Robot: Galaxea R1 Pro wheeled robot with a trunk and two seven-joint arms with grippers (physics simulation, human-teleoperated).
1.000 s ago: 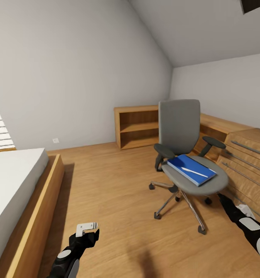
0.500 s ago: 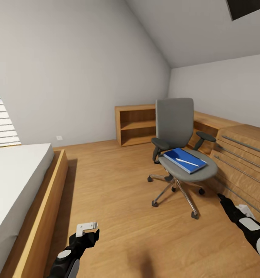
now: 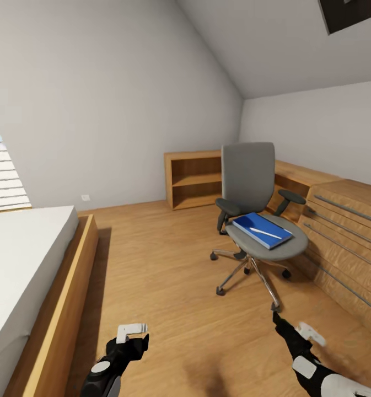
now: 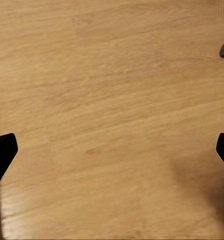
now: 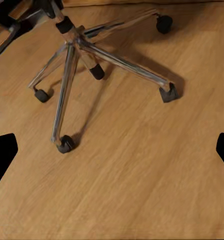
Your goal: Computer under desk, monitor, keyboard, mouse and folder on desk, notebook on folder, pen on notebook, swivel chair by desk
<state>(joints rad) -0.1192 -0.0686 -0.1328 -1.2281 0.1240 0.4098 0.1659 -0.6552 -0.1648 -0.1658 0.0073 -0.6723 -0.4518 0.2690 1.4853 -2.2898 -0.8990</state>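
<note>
The grey swivel chair (image 3: pixel 249 175) stands on the wooden floor to the right of the room's middle, close to a wooden chest. On its seat lies the blue folder (image 3: pixel 254 225) with the white pen (image 3: pixel 265 234) on top. The right wrist view looks down at the chair's metal star base (image 5: pixel 77 42) and casters. My left gripper (image 3: pixel 131 335) hangs low over bare floor, open (image 4: pixel 112 150). My right gripper (image 3: pixel 295 328) is open too (image 5: pixel 112 150), just short of the chair's nearest caster. The desk, computer, monitor, keyboard, mouse and notebook are out of view.
A bed (image 3: pixel 25 253) in a wooden frame (image 3: pixel 69 292) fills the left side. An open wooden shelf (image 3: pixel 193 179) stands against the back wall. A light wooden drawer chest (image 3: pixel 345 237) runs along the right. Floor lies open between bed and chair.
The view has pulled back, so the chair looks smaller. My right arm has swung in from the right edge toward the chair's base. The left gripper sits slightly lower.
</note>
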